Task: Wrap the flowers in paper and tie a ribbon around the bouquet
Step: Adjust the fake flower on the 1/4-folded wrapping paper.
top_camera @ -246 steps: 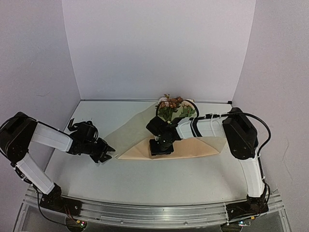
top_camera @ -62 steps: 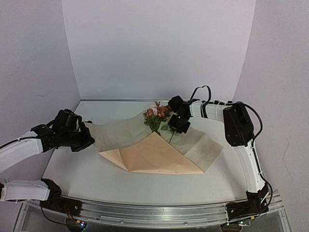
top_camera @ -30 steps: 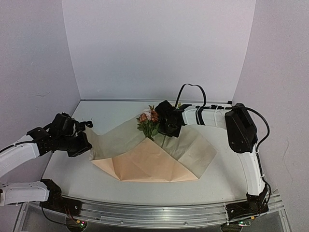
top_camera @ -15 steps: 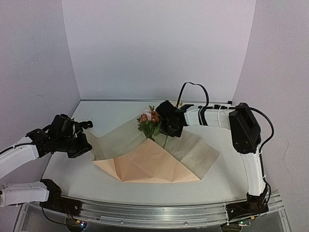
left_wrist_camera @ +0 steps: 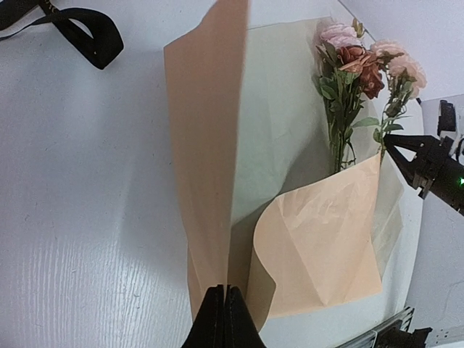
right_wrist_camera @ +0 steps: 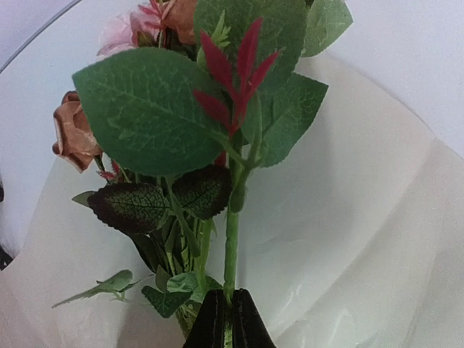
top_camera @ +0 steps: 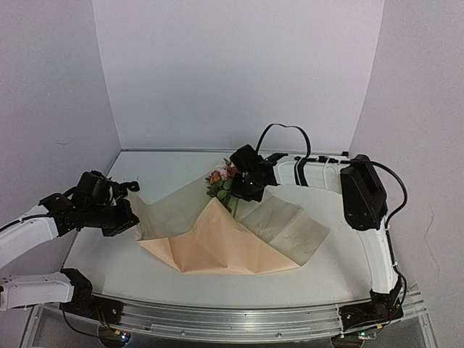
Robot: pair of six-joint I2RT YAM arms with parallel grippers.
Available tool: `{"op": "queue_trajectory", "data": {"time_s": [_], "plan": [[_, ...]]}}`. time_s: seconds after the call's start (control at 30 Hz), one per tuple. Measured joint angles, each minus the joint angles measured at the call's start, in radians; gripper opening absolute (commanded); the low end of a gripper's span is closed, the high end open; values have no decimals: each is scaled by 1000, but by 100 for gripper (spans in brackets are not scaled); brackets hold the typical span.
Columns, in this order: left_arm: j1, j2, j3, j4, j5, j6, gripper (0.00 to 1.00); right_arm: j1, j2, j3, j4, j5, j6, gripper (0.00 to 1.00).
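Flowers point(right_wrist_camera: 190, 138) pinched by right hand point(right_wrist_camera: 224, 322), paper point(left_wrist_camera: 319, 246) by left hand point(left_wrist_camera: 223, 322).

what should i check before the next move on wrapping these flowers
1. Is the left gripper shut on the paper edge: ok.
2. Is the right gripper shut on a stem of the flowers: ok.
3. Do the flowers lie on the paper: ok.
4. Is the paper closed round the stems: not ok, one flap is folded over and the left side is only lifted.
5. Is the ribbon off the paper: ok.
6. Are all stems in the right grip: cannot tell.
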Motion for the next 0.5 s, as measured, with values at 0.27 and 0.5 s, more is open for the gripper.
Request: {"op": "queue_trajectory", "data": {"time_s": [0.27, 0.5], "plan": [[0, -27, -5, 15, 12, 0, 0, 0, 63, 8, 2, -50, 31, 28], [0, -55, -5, 0, -8, -2, 0, -5, 95, 40, 3, -109, 30, 48]]}}
